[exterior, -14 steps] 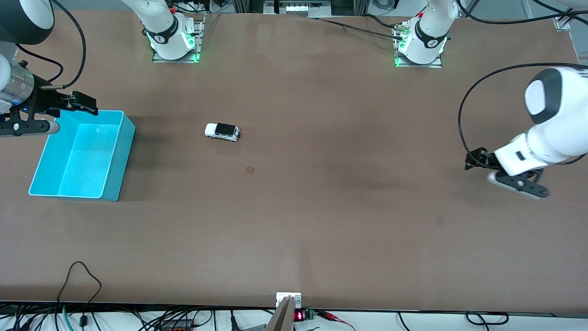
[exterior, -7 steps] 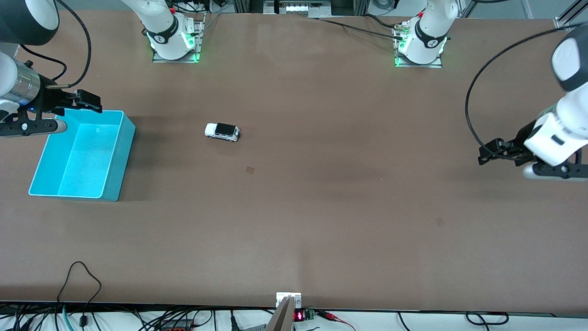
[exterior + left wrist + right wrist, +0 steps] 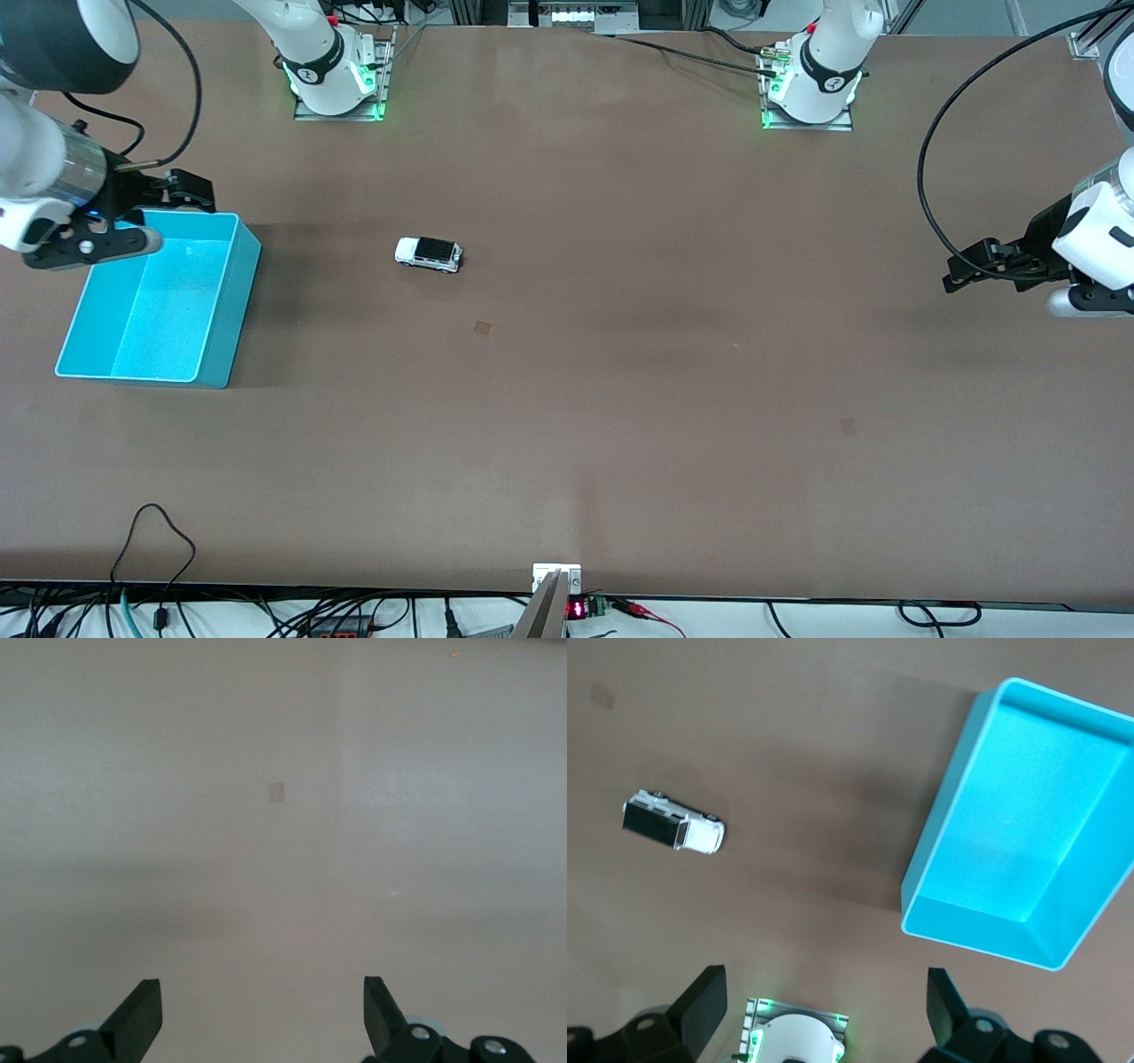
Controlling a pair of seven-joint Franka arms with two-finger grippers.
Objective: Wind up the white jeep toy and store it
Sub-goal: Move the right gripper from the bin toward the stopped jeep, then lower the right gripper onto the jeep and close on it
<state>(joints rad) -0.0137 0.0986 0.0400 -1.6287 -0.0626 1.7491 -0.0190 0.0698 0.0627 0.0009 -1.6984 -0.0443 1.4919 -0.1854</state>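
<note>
White jeep toy [image 3: 428, 253] beside turquoise bin [image 3: 226, 292]; both end effectors [image 3: 188, 190] [image 3: 968, 268] spread.

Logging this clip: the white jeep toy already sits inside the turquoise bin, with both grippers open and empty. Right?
Not quite. The white jeep toy sits on the bare table beside the turquoise bin, as the front view shows. The left gripper and right gripper are open and empty.

White jeep toy [image 3: 429, 253] stands alone on bare table [image 3: 620, 399], open to approach from all sides. Turquoise bin [image 3: 159, 301], toward the right arm's end from jeep, well apart; its open top unobstructed.
</note>
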